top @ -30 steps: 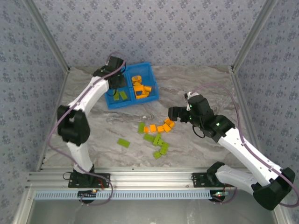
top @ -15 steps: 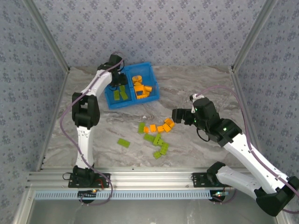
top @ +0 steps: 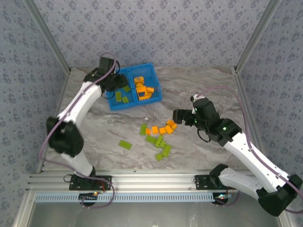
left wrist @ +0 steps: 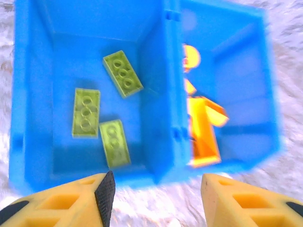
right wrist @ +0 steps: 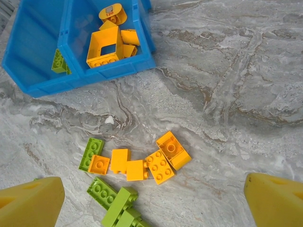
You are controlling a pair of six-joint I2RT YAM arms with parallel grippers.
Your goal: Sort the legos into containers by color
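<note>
1. The tray (top: 147,71) sits upper middle in the top view, on the marble table (top: 213,90). It has two bins split by a centre wall (left wrist: 158,94).
2. Left bin: three green bricks (left wrist: 85,112), all flat with hollow undersides up, counted from the left wrist view. Two nearly touch at the corners. The third lies a bit apart, higher in the frame.
3. Right bin is all orange: the frame (right wrist: 105,47), the round piece (right wrist: 112,13) with a label on top, plus at least three small orange bricks (right wrist: 130,37). They overlap, so I can't nail the exact count.
4. Loose on the table, centre of the top view: five loose oranges (top: 162,130) in a rough row.
5. There are roughly six loose greens (top: 160,140). One touches the left end of the orange row and a bunched clump sits just below it. A lone green (top: 125,144) lies apart toward the lower left. The clump is stacked up, so that number's fuzzy.
6. The left claw (top: 118,84) is over the tray's upper-left part in the top view, covering some of the left bin. Its fingers (left wrist: 71,203) are spread with nothing between them, at the bottom of its own view.
7. The right claw (top: 177,116) is just right of the orange row, spread wide and empty. In its own view the yellow tips sit in the two bottom corners, with the loose pile at lower centre-left.
</note>
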